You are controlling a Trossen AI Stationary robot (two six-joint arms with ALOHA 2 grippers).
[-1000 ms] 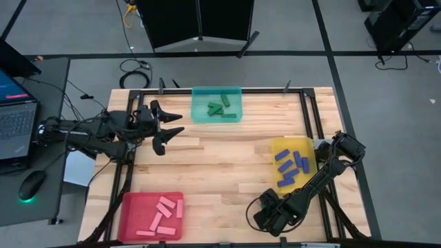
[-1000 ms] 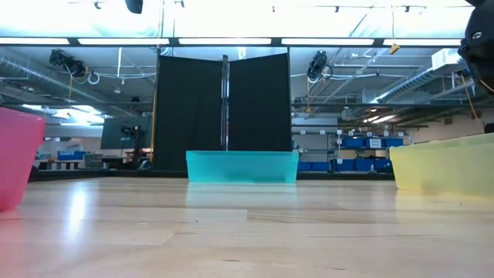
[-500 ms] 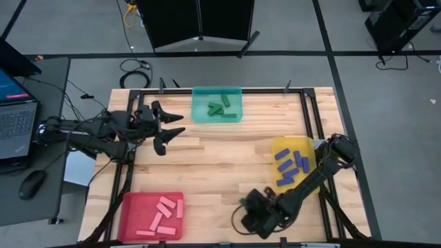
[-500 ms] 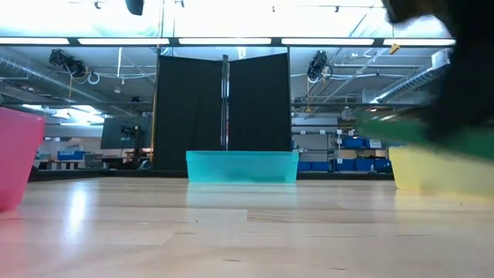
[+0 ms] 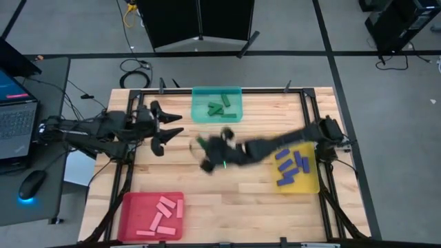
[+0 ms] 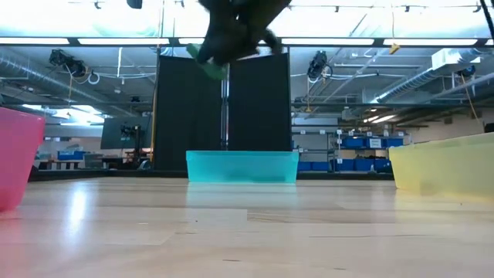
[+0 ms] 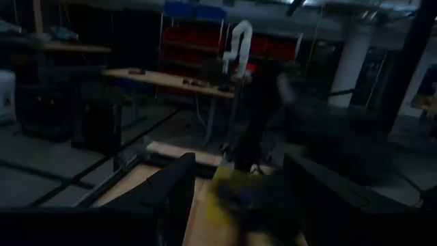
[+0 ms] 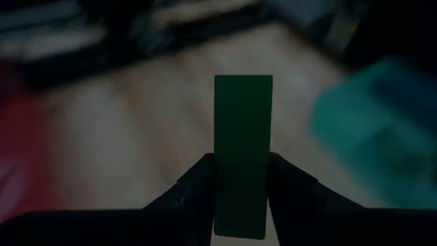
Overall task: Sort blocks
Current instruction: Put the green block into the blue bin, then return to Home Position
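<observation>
My right gripper (image 5: 207, 153) hangs above the middle of the table, shut on a green block (image 8: 242, 150). The block also shows in the high view (image 5: 200, 142) and at the top of the low view (image 6: 207, 62). My left gripper (image 5: 173, 128) is open and empty at the table's left side, held off the table. The teal tray (image 5: 236, 93) at the far edge holds several green blocks. The yellow tray (image 5: 309, 184) at the right holds several blue blocks. The red tray (image 5: 131, 207) at the near left holds several pink blocks. My right gripper pinches the green block between its two fingers (image 8: 202, 183), on the two long sides near one end (image 8: 240, 205). The block lies along the fingers and its other end sticks out past the fingertips. It is lifted clear of the table.
Bare wood lies between the three trays. A black frame (image 5: 303, 103) runs round the table. A laptop (image 5: 14, 124) and a mouse (image 5: 31, 186) sit off the table's left side.
My right gripper has swept fast from the table's near right corner toward the far edge and the left, to above the middle of the table, with the green block lifted clear in its fingers. My left arm has kept still.
</observation>
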